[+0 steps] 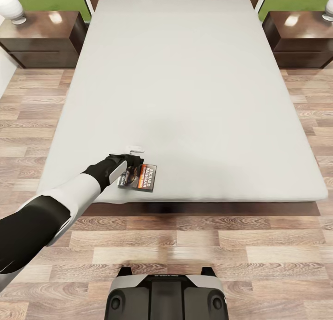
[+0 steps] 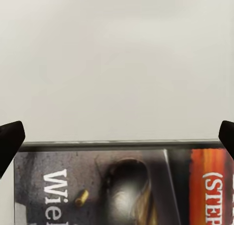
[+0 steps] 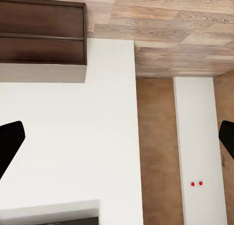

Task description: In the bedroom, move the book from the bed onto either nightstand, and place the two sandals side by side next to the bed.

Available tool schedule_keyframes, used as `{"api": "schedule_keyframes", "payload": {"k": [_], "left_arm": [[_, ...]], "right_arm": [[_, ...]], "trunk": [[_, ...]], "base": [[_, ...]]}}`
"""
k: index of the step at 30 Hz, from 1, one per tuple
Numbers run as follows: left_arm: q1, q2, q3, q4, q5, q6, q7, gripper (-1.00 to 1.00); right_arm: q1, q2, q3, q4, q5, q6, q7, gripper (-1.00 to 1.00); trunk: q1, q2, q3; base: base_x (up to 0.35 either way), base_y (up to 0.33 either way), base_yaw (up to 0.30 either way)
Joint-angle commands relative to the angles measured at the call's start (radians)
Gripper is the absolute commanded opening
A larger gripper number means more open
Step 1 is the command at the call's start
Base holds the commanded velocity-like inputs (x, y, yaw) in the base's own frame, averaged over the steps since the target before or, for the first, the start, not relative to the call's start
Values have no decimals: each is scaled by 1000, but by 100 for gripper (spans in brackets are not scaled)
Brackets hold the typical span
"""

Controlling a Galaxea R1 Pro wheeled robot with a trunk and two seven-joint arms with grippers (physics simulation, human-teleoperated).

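The bed (image 1: 185, 93) is lying across the wood floor (image 1: 185, 246) with a nightstand (image 1: 41, 38) sitting at ten o'clock and another nightstand (image 1: 300, 38) at two o'clock. The left gripper (image 1: 131, 165) is hovering with fingers spread over the book (image 1: 141, 177), which is lying on the mattress near the six o'clock edge; the right gripper (image 3: 117, 142) is facing a white wall with its fingertips spread wide

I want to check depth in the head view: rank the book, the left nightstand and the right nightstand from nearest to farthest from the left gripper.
1. Book, right under the left gripper, at the bed's foot.
2. Left nightstand, by the bed's head, same side.
3. Right nightstand, across the bed.
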State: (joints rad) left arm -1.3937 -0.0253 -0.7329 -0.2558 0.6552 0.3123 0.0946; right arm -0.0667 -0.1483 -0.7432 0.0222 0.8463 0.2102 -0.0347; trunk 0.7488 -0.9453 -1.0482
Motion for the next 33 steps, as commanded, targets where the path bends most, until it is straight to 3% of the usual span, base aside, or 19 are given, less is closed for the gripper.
{"api": "schedule_keyframes", "payload": {"k": [1,22,29,33], "left_arm": [[0,1,-8,-2,11,4,7,100],[0,-1,-8,-3,11,4,7,100],[0,-1,-8,-3,11,4,7,100],[0,0,-8,-3,11,4,7,100]], "right_arm": [[-1,-1,-8,2,10,2,-4,100],[-1,0,-8,2,10,2,-4,100],[-1,0,-8,2,10,2,-4,100],[-1,1,-8,2,10,2,-4,100]], "trunk": [[4,-8,-4],[12,-22,-10],[39,-71,-32],[39,-71,-32]], "base": [[0,0,0],[0,0,0],[0,0,0],[0,0,0]]}}
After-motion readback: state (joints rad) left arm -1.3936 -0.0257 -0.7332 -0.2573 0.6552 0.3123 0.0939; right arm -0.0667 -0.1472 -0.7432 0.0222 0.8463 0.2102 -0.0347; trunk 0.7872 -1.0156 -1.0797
